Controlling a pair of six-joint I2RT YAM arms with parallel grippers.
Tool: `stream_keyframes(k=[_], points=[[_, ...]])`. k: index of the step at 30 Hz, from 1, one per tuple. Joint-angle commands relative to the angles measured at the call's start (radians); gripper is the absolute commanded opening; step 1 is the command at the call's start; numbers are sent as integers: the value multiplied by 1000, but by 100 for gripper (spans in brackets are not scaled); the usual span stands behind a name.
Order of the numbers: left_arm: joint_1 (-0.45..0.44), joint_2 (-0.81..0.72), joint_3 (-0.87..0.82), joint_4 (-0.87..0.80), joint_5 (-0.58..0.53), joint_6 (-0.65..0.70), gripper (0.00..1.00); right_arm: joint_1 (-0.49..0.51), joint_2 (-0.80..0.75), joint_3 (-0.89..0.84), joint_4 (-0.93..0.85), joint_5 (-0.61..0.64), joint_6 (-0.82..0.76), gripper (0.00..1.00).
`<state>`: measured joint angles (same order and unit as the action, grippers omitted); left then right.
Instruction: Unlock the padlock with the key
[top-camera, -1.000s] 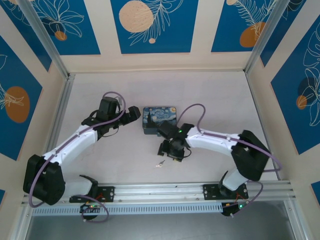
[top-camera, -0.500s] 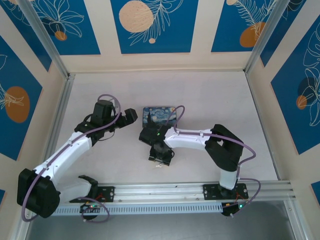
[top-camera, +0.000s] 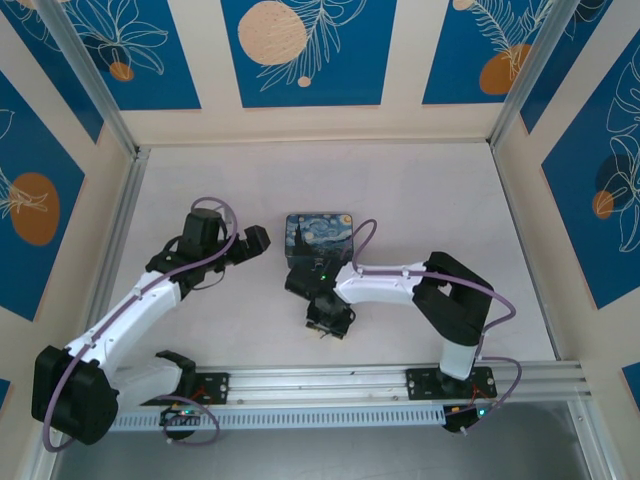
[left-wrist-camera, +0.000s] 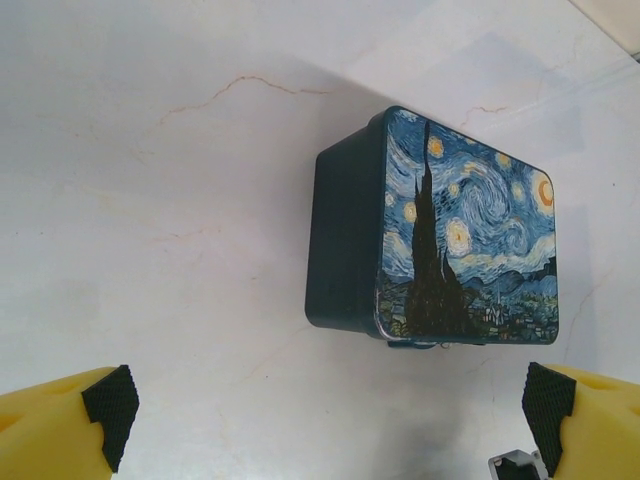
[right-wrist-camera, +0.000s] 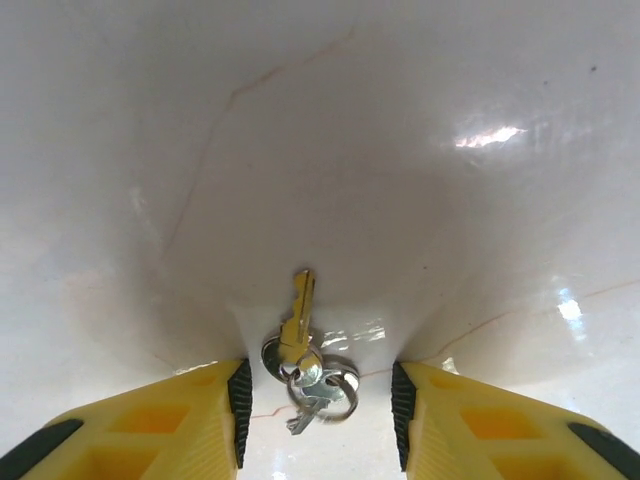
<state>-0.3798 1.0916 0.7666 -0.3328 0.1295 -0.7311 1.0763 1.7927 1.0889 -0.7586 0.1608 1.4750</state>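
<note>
**Right jaws straddle the key, not yet pinching**

The worktop is smooth and glossy, so small metal will probably skate on it. The left arm holds its jaws fully spread just left of the tin, looking across at it. The right arm reaches to the near side of the tin, jaws part-spread and planted either side of the key, with a gap on both sides; nothing is grasped.

A small dark bit at the tin's near edge may be the padlock; I cannot tell for sure.

The key lies flat on the worktop near the tin's near side, on a ring with a 2nd key. It looks light, thin, stiff and slippery, and would likely swing on that ring. Best taken across its head by the ring, leaving the blade free.

1 second ago the key lay bare, with the right jaws nearer the tin; they have since come down over it and narrowed. The left arm has drawn back slightly from the tin.
</note>
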Motion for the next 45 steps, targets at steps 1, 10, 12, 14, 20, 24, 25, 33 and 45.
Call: stream_keyframes(k=[1, 10, 12, 14, 20, 24, 25, 33, 45], points=[[13, -4, -7, 1, 20, -1, 100, -15, -11, -46, 4, 40, 34, 41], [13, 20, -7, 12, 33, -9, 100, -39, 16, -32, 40, 43, -80, 29], [12, 25, -9, 15, 43, -17, 100, -47, 22, -28, 49, 39, -120, 22], [12, 30, -10, 17, 53, -20, 100, -52, 19, -27, 54, 46, -162, 13], [11, 28, -16, 15, 76, -22, 100, -62, -52, -42, 78, 102, -331, 0], [12, 40, -20, 33, 120, -31, 100, -85, -181, -94, 104, 104, -378, 0], [12, 46, -21, 45, 138, -37, 100, -96, -220, -108, 113, 99, -386, 0], [-25, 96, -39, 193, 231, -184, 100, -252, -440, -194, 223, -34, -388, 0], [-181, 209, -41, 529, 195, -552, 99, -472, -442, -118, 382, -138, -112, 0]])
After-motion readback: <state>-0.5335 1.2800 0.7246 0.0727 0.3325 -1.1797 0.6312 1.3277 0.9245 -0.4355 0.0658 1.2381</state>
